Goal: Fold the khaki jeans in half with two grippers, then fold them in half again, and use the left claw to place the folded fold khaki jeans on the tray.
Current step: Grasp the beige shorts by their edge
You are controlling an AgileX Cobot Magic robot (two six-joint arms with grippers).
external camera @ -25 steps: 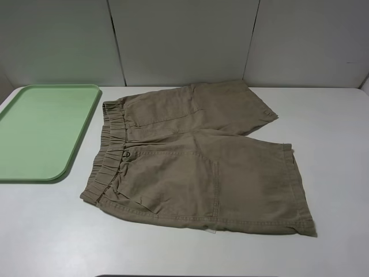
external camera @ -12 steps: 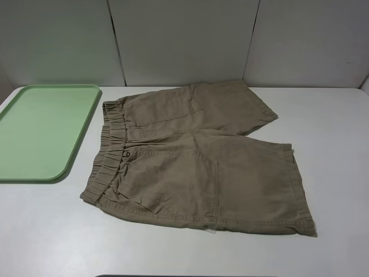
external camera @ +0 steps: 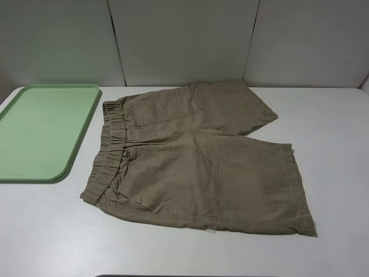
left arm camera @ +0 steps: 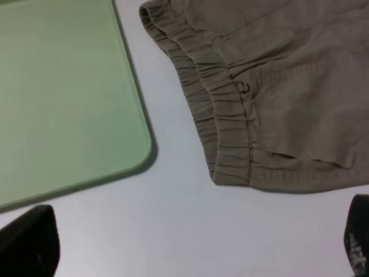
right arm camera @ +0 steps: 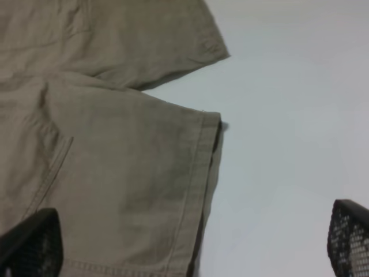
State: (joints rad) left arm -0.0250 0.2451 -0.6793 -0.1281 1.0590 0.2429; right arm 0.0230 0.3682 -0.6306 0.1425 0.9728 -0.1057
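Left gripper (left arm camera: 192, 248) is shown spread wide above the table (external camera: 340, 150). Its two black fingertips (left arm camera: 26, 245) are seen at the corners of the wrist view, and only white surface lies between them. Right gripper (right arm camera: 190, 248) is likewise held agape, with its mesh-textured fingertips (right arm camera: 29, 245) placed one over cloth and one over bare table. The khaki jeans (external camera: 196, 161) are laid flat and unfolded on the table. The gathered waistband (external camera: 106, 153) is turned toward the tray (external camera: 34, 133), and both legs are extended to the right of the exterior high view. A narrow strip of table is left between waistband and tray. A small metal ring (left arm camera: 244, 88) is fixed just behind the waistband, and a patch pocket (external camera: 190, 184) is stitched on the nearer leg.
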